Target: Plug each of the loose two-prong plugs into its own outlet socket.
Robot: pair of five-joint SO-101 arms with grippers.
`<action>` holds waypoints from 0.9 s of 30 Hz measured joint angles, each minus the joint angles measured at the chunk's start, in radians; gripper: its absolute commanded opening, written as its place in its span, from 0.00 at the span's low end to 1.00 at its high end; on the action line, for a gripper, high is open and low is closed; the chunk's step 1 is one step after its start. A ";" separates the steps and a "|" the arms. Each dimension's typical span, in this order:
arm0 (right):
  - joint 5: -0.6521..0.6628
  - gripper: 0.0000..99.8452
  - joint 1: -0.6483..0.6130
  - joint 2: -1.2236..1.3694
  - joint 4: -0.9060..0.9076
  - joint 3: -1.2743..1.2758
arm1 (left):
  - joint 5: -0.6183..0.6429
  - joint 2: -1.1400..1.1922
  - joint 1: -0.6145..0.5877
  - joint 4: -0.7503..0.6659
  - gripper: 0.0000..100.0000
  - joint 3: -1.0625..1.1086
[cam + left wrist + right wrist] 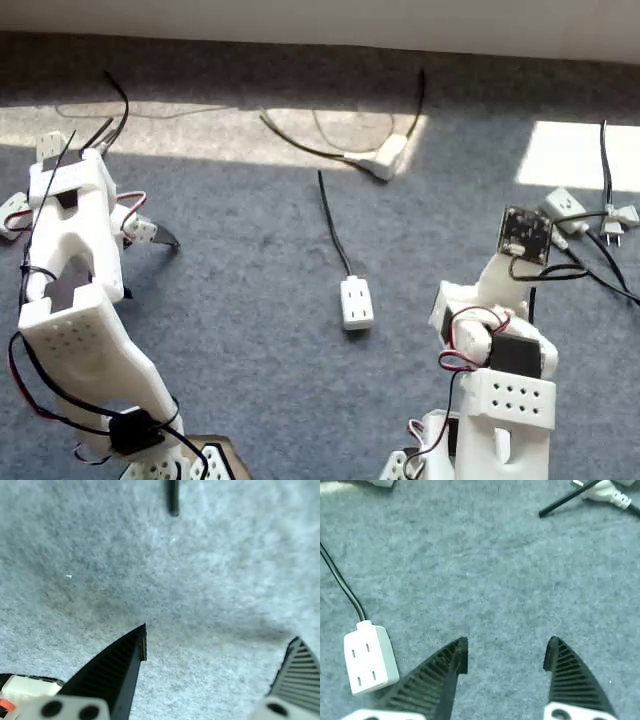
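Observation:
A white outlet socket [357,303] on a black cord lies mid-carpet; in the right wrist view this socket [370,659] sits just beside my right gripper [507,647], which is open over bare carpet. A second white socket [390,153] lies further back in a sunlit patch. White two-prong plugs [618,222] with black cords lie at the right edge next to another white block [563,207]; one plug [606,490] shows beyond my right gripper. My left gripper [220,645] is open and empty over carpet at the far left [160,236], with a black cord end [172,497] ahead.
Grey carpet [250,290] covers the floor. Black cords [600,270] loop near the right arm's base and thin cables [320,140] trail along the back. A wall edge runs along the far side.

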 measured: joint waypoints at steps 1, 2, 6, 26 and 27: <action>0.000 0.25 0.002 0.000 -0.018 0.025 | -0.006 -0.011 0.000 0.029 0.42 -0.040; 0.000 0.25 0.002 0.000 -0.040 0.051 | -0.023 -0.023 0.000 0.060 0.42 -0.086; -0.002 0.25 0.000 -0.002 -0.144 0.176 | -0.155 -0.127 -0.002 0.109 0.42 -0.301; -0.037 0.25 0.000 -0.006 -0.318 0.347 | -0.549 0.293 -0.020 0.055 0.34 -1.177; -0.037 0.25 0.000 -0.006 -0.318 0.347 | -0.578 0.304 -0.020 0.037 0.34 -1.209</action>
